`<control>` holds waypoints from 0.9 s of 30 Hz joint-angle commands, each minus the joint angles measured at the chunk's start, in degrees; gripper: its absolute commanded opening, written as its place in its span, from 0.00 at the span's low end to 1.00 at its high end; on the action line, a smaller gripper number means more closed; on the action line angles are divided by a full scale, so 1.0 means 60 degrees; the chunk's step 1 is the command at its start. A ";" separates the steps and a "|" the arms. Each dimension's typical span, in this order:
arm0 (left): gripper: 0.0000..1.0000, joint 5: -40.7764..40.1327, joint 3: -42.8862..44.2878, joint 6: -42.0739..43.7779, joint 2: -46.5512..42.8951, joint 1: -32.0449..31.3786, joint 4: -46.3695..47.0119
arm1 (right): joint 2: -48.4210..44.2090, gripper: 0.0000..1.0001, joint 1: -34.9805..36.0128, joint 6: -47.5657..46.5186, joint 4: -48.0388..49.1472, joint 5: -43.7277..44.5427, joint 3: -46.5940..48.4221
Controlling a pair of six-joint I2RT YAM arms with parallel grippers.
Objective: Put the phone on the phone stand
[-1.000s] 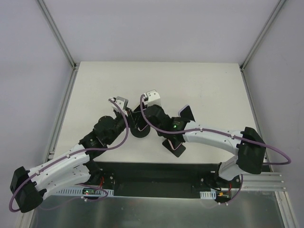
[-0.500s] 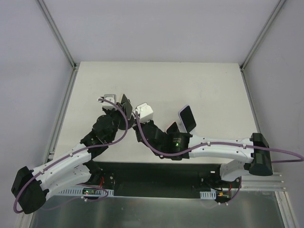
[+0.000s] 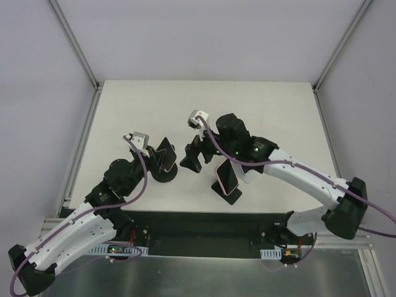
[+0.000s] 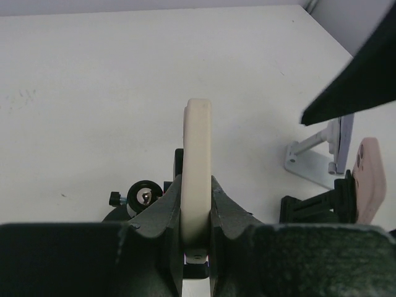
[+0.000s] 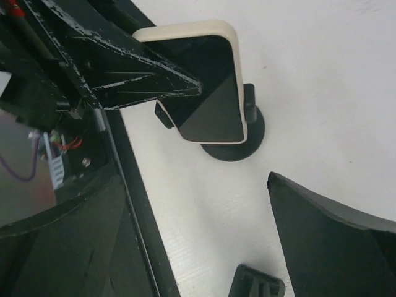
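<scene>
The phone (image 4: 197,154), in a cream case with a black screen (image 5: 210,86), is upright between the fingers of my left gripper (image 4: 197,213), which is shut on its lower part. It is at the black phone stand (image 5: 238,142), a round base (image 3: 162,176) with a knob (image 4: 145,195). The stand's holder shows behind the phone; I cannot tell whether the phone sits in it. My right gripper (image 5: 198,241) is open and holds nothing. It hovers just right of the stand (image 3: 190,156), and one finger (image 4: 359,80) shows in the left wrist view.
A second phone in a pink case (image 3: 228,176) leans on another black stand (image 4: 309,207) at the front middle. A white stand (image 4: 315,158) sits beside it under the right arm. The table's near edge and black rail (image 5: 133,204) lie close below the right gripper.
The right gripper has gone from shut to wide open and has risen and turned. The left gripper, still holding the phone, has moved to the left, and so has the round stand.
</scene>
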 commanded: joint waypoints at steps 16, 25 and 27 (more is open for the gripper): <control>0.00 0.3976 0.0744 0.1207 0.0358 0.0052 0.0032 | 0.4100 0.71 -0.1179 -0.2880 -0.1259 -0.6074 0.2716; 0.00 0.3875 0.0231 0.1353 0.0212 0.0067 0.0545 | 0.4042 0.01 -0.1413 -0.2003 -0.0632 -0.6442 0.2395; 0.00 0.3786 0.0085 0.1324 0.0212 0.0067 0.0618 | 0.3707 0.00 -0.1414 -0.0879 -0.0060 -0.5464 0.1927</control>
